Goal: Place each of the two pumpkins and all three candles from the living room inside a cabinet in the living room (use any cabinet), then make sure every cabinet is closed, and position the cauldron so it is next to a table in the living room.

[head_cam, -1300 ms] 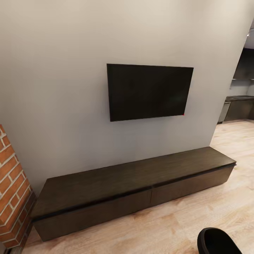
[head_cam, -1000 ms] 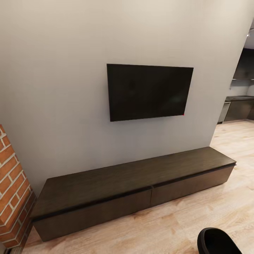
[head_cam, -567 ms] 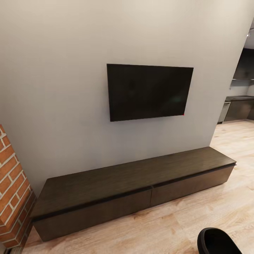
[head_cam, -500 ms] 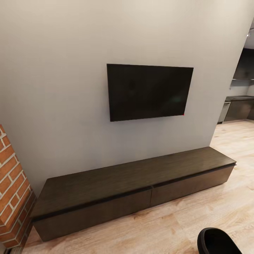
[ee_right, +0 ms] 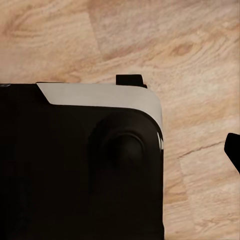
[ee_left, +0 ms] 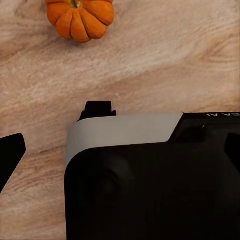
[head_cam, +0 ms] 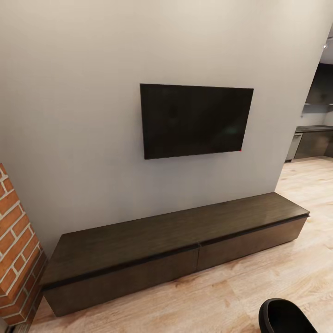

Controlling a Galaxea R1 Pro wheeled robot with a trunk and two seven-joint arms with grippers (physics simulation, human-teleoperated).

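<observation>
Facing the wall, the robot saw a closed cabinet (head_cam: pixel 175 249) under a TV (head_cam: pixel 196 120). A pumpkin (ee_left: pixel 81 19) lay on the floor (ee_left: pixel 165 55). Both grippers were open and empty.

A: What stands against the grey wall (head_cam: pixel 83 115)?

B: The long, low dark brown cabinet (head_cam: pixel 175 249), both drawer fronts flush and shut, its top bare.

A: And above it?

B: A dark television (head_cam: pixel 196 120), mounted on the wall.

A: The edges?

B: Red brickwork (head_cam: pixel 16 259) at the left, light wooden floor (head_cam: pixel 222 300) in front, a rounded black shape (head_cam: pixel 284 317) at the bottom right corner.
</observation>
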